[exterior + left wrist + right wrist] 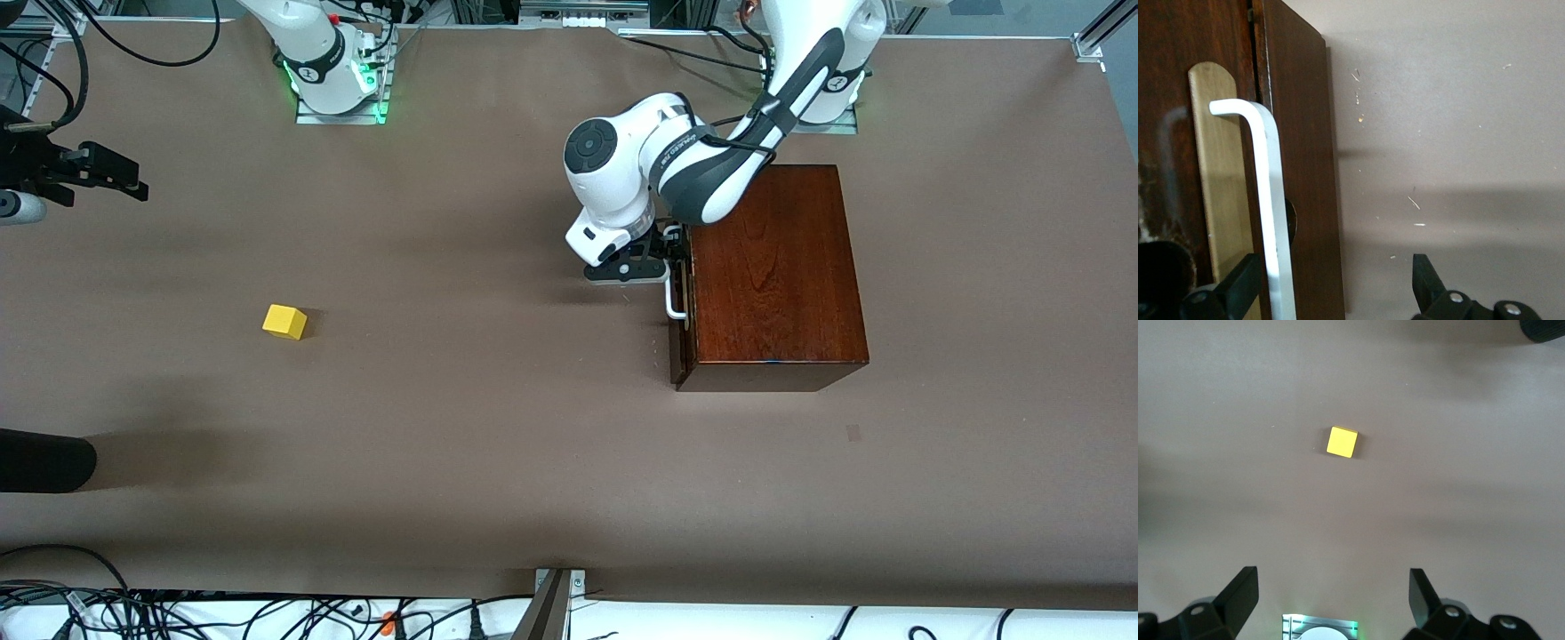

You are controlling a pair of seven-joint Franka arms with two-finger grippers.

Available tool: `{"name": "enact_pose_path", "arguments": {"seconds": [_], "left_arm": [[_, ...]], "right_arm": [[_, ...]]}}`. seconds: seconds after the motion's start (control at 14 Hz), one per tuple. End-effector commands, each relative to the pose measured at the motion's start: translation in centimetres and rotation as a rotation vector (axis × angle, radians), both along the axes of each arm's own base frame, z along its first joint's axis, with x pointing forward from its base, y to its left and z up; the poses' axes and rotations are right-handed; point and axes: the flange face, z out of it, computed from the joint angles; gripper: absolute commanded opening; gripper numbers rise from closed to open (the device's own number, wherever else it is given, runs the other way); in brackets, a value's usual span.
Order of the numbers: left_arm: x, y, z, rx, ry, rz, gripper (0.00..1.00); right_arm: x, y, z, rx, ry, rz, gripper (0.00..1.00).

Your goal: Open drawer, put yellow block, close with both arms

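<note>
Here the left gripper (665,267) is sitting at the drawer (681,307) front, fingers spread with the white handle (1271,220) between them. The drawer is resting nearly shut in the wooden box (773,276). The yellow block (284,321) is lying on the tabletop (498,427), well apart at the box's nine o'clock. The right gripper (1331,600) is hanging spread wide above the block.

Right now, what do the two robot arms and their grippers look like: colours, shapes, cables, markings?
Both arms are glossy white with dark grey joint sections. The left arm has a round dark cap, a black cable along it and small dark lettering. Green light glows at the right arm's base. The left gripper and right gripper are black, two-fingered, with wedge-shaped jaws and silver screws.
</note>
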Motion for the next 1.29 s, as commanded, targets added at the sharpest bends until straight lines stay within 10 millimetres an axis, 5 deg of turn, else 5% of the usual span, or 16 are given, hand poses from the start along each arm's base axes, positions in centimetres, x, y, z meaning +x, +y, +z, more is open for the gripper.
{"name": "enact_pose_path", "arguments": {"seconds": [0.0, 0.64, 1.22], "left_arm": [[0.3, -0.3, -0.8, 0.025, -0.061, 0.026, 1.0], [2.2, -3.1, -0.7, -0.043, -0.062, 0.052, 1.0], [1.2, -7.1, -0.4, -0.1, -0.065, 0.067, 1.0]], "right_arm": [[-0.1, 0.1, 0.0, 0.001, -0.006, -0.009, 1.0], [-0.1, 0.1, 0.0, 0.001, -0.006, -0.01, 1.0], [-0.1, 0.1, 0.0, 0.001, -0.006, -0.01, 1.0]]}}
